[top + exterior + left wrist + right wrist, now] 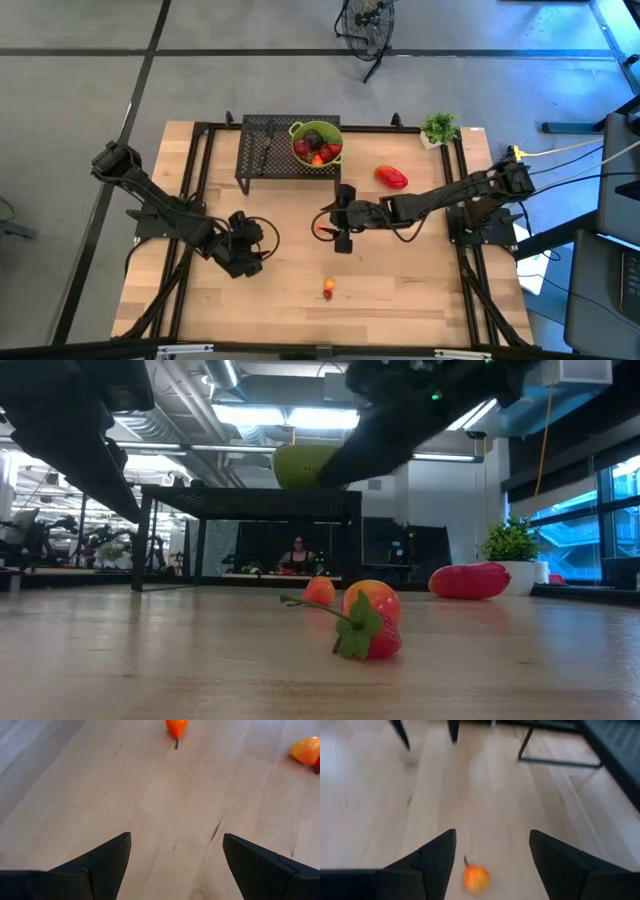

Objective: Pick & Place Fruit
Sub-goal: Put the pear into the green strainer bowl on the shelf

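A small orange fruit (476,877) lies on the wood between the spread fingers of my open right gripper (492,837), which hovers over the table's middle (335,222); the fingers do not touch it. A red strawberry and a yellow-orange fruit lie near the table's near edge (372,622). The bigger glossy red oblong (391,177) rests on the table to the right of the rack. Several red pieces and a dark green one fill the lime-green bowl (316,143). My left gripper (177,837) is open and waits at the table's left (255,250).
The bowl (305,465) stands on a black wire rack (268,150) at the far side. A small potted plant (439,128) sits at the far right corner. Bare wood lies between the two grippers and toward the near edge.
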Robot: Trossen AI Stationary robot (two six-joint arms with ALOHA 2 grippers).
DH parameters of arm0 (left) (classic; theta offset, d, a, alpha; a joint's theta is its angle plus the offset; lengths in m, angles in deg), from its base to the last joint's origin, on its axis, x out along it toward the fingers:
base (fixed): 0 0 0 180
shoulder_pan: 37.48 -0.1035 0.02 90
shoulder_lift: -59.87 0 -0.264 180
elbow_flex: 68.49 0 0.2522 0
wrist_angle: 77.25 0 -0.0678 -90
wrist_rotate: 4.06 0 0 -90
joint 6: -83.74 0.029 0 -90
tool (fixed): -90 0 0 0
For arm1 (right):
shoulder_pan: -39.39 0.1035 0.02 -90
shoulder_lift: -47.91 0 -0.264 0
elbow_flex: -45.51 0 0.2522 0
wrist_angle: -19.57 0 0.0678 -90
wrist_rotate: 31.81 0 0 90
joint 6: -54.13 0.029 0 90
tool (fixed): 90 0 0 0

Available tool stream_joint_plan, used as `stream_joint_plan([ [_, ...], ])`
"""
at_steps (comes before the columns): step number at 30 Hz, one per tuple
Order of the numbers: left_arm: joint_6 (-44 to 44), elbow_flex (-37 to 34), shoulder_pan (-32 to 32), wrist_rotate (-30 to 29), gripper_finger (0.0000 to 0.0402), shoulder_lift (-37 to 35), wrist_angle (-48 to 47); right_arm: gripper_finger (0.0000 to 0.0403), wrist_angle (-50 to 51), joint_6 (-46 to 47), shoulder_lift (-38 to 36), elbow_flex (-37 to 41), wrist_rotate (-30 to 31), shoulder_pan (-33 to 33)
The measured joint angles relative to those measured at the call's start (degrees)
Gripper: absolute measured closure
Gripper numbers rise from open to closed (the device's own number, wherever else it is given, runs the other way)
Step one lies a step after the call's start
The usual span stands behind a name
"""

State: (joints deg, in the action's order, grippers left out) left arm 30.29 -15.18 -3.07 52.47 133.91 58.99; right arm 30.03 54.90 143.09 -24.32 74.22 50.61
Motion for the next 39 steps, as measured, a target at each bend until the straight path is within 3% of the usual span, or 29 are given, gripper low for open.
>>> stream_joint_plan([
  [13, 0.66, 0.00, 0.00, 0.45, 0.0089, 0.00, 0.09, 0.0165, -2.83, -1.22, 6.29, -0.07, -3.51, -2.62],
  [39, 1.70, 0.02, 0.00, 0.08, 0.0089, 0.00, 0.07, 0.0136, -8.01, 1.77, 16.79, -0.04, -8.72, -4.76],
])
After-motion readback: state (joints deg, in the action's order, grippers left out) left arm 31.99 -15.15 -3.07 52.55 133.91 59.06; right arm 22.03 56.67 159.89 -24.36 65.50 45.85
